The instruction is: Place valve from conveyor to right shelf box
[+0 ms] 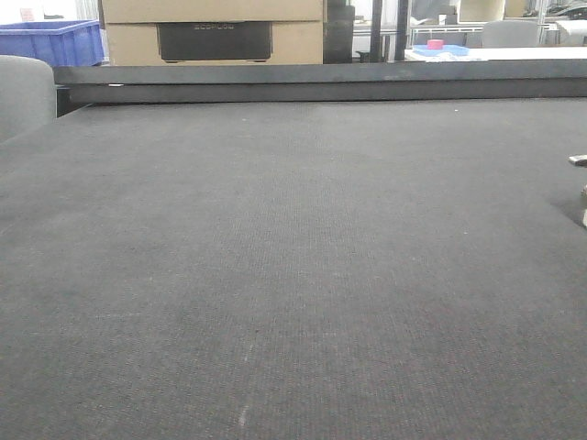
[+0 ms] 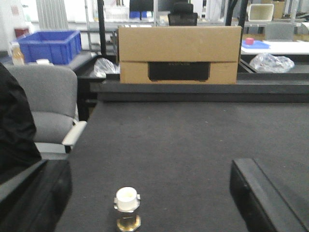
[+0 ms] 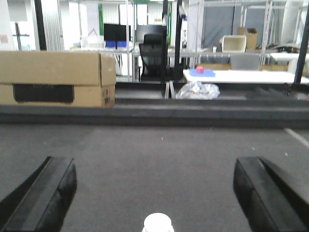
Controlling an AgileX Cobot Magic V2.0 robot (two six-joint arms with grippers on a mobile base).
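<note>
Beyond the conveyor (image 1: 275, 275), a workshop of racks and pale tables is seen. Most of the front view is filled by the dark grey woven belt, and its black rail (image 1: 321, 87) is run along the far edge, directly in front of a cardboard box (image 1: 213, 32).

The cardboard box is shut, with a dark panel set in its front face, so nothing inside it is shown. Left of the box a blue bin (image 2: 48, 46) is set; its contents cannot be made out. A grey chair (image 2: 48, 111) is placed left of the box and nearer, beside the belt's edge. Right of the box a crumpled clear plastic bag (image 2: 273, 63) is laid, and farther right a white tabletop (image 3: 241, 76) is seen carrying a flat blue piece (image 3: 206, 73) with 1 pink item (image 3: 200, 69) on it.

Well in front of the box, far left of its middle, the valve (image 2: 128, 208) is stood upright on the belt, white-capped above a brass-coloured base. It is framed by the left gripper (image 2: 149, 166), whose 2 fingers (image 2: 34, 193) are held wide apart and touch nothing.

The right gripper (image 3: 153, 164) is likewise spread, with nothing clamped. A white round cap (image 3: 158, 223) is cut by the bottom edge between its fingers (image 3: 270, 193), in front of the box and to its right; whether it is the same valve cannot be told.
</note>
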